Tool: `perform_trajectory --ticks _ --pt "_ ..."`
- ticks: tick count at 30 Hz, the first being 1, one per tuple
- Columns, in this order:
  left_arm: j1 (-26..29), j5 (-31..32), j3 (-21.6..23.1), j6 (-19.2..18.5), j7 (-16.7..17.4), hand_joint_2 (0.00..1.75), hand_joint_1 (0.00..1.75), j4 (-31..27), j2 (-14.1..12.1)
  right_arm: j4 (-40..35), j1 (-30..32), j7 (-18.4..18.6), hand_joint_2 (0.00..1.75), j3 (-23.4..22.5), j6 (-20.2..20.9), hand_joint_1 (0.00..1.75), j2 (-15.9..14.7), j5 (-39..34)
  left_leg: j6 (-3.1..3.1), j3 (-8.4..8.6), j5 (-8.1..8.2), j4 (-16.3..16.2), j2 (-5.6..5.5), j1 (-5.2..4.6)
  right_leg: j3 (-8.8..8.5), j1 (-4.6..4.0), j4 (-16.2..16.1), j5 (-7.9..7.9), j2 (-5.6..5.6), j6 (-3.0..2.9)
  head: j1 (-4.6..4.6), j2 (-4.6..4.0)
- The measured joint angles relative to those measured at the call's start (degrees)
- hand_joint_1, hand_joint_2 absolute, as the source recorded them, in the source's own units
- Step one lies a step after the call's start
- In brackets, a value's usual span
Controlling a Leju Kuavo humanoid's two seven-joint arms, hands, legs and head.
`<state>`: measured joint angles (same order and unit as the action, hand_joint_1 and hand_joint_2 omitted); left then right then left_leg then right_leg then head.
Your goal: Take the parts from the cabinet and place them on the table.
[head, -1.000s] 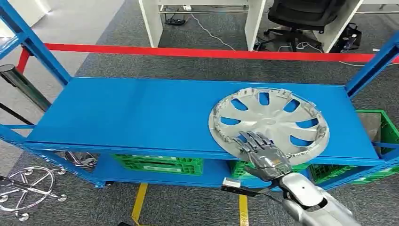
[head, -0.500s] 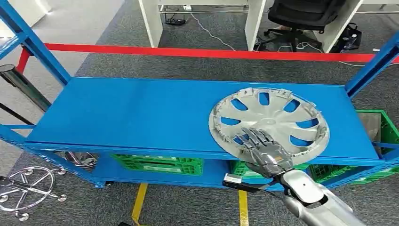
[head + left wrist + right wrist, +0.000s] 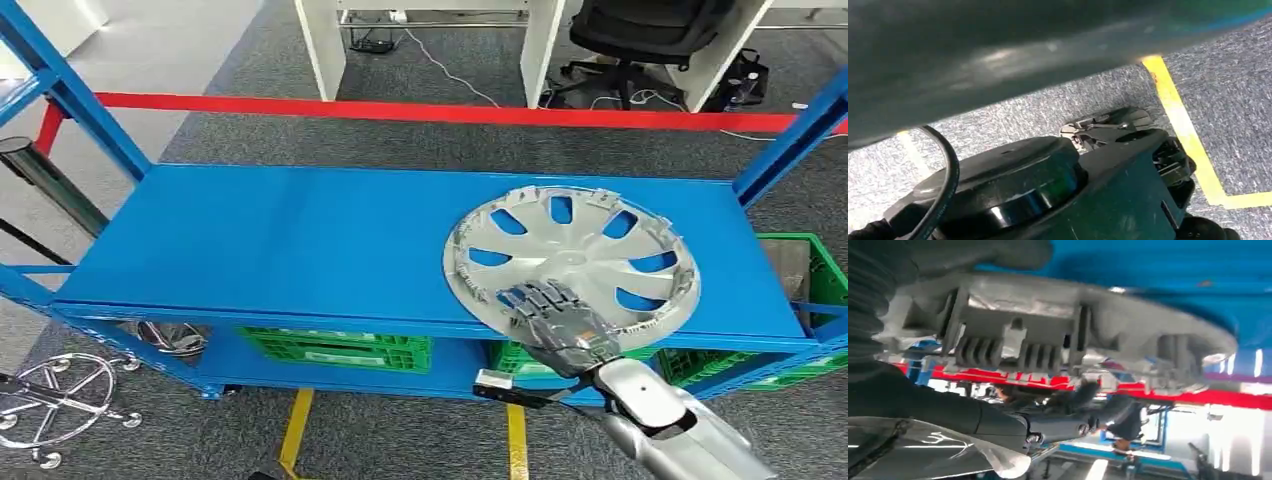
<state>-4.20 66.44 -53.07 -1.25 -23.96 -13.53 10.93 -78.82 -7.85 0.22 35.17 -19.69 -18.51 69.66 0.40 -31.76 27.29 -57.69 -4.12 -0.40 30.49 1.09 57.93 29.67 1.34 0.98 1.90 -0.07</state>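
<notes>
Blue steel makes up the cabinet's top shelf [image 3: 300,240], bare across its left and middle. Under it on the left, a green crate [image 3: 335,350] sits on the lower shelf. Toward the right end lies the part, a silver hubcap [image 3: 580,250], flat on the shelf with its near rim at the shelf's front edge. The right hand [image 3: 560,322] lies on that near rim, fingers together over the top face; the right wrist view shows the hubcap's clipped rim [image 3: 1058,335] between the thumb and the darker fingers [image 3: 1068,415], but whether it is gripped cannot be told. To lift well, the hand should make sure of a firm hold first, then keep the disc level while drawing it back. The left hand's state cannot be told.
</notes>
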Motion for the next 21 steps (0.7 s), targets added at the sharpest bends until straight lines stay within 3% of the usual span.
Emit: perform_trajectory --ticks 9,21 --pt "0.18 -0.5 0.0 -0.96 0.09 0.0 0.0 0.0 -0.22 0.02 -1.26 -0.44 1.75 0.66 2.86 1.75 -0.46 -1.29 0.0 0.0 0.0 0.0 0.0 0.0 -0.01 0.0 0.0 0.0 0.0 0.0 0.0 0.0" --pt "0.45 -1.03 -0.02 -1.05 0.26 0.0 0.0 0.09 -0.46 -0.02 -2.94 -0.83 1.75 1.84 3.39 1.75 -0.74 -1.53 0.0 0.0 0.0 -0.02 0.0 0.0 0.0 0.0 0.0 -0.01 0.0 0.01 0.0 0.0"
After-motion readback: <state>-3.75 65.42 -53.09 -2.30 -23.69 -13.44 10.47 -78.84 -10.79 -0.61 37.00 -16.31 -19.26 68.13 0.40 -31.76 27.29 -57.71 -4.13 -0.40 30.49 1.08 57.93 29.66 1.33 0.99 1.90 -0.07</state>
